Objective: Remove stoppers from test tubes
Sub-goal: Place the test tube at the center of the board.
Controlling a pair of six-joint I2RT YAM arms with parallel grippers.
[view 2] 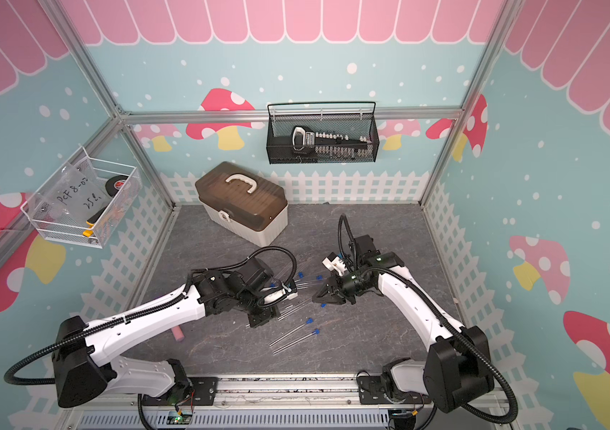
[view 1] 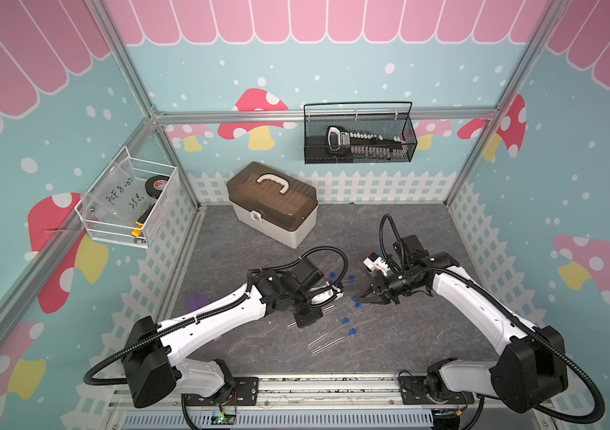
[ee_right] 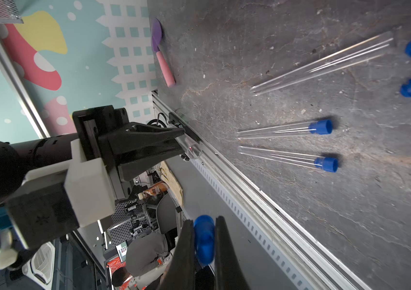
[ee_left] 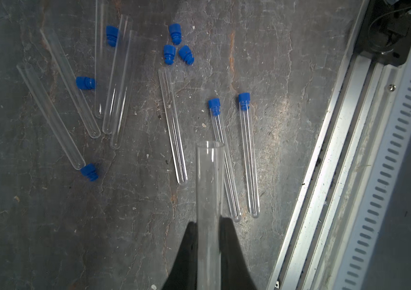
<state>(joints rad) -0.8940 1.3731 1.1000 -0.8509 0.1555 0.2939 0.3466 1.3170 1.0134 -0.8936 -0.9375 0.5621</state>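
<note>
Stoppers [view 1: 343,321] — small blue plugs — lie scattered mid-way across the grey table [view 1: 389,342] in both top views. Both arms reach inward, elbows bent, wrists low; the right gripper [view 1: 365,296] points at the left wrist, just apart.

Left wrist view: the left gripper [ee_left: 208,226] clamps one uncapped test tube [ee_left: 209,180]. Beyond it lie six bare tubes, two capped tubes and six loose plugs.

Right wrist view: the right gripper pinches one held stopper [ee_right: 204,241] — raised off the table. The left gripper points mostly downward, gripping the tube's rounded end.
</note>
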